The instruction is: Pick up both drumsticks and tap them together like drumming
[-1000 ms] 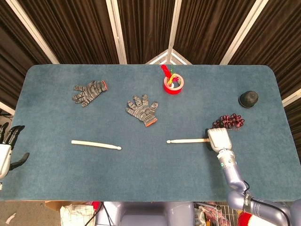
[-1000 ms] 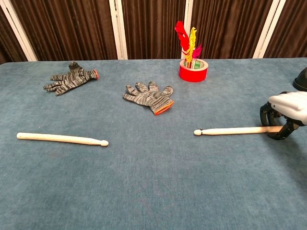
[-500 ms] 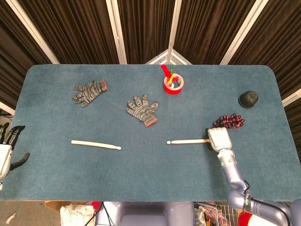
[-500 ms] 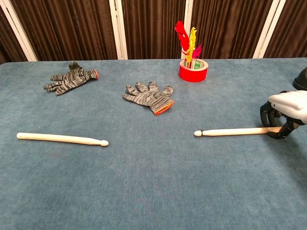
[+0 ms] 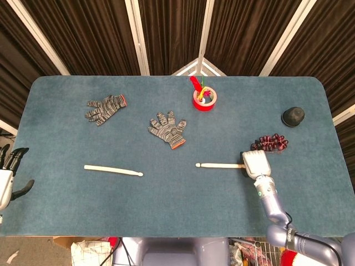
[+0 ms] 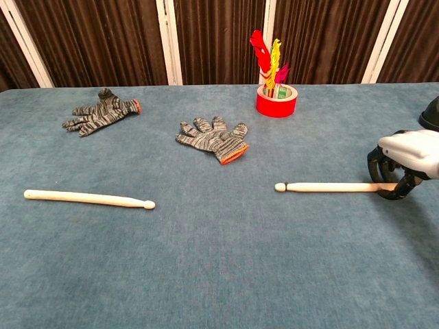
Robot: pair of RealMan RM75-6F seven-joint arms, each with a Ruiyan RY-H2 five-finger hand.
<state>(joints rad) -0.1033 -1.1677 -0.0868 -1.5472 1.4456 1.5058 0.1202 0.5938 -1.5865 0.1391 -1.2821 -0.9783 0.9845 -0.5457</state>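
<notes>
Two pale wooden drumsticks lie on the blue table. The left drumstick (image 5: 113,170) (image 6: 89,199) lies alone near the front left, tip pointing right. The right drumstick (image 5: 219,165) (image 6: 329,186) lies flat, tip pointing left. My right hand (image 5: 255,163) (image 6: 405,154) sits over its butt end, and its dark fingers (image 6: 387,184) curl down around the stick. My left hand (image 5: 8,177) hangs off the table's left edge with its fingers spread, holding nothing, far from the left drumstick.
Two grey knit gloves (image 5: 105,108) (image 5: 168,129) lie at the back left and centre. A red tape roll holding feathers (image 5: 204,98) (image 6: 276,99) stands at the back. Dark grapes (image 5: 270,143) lie just behind my right hand. A black dome (image 5: 293,116) sits far right.
My right hand has shifted slightly left, and the right drumstick has slid a little left with it. The left hand and left drumstick have not moved.
</notes>
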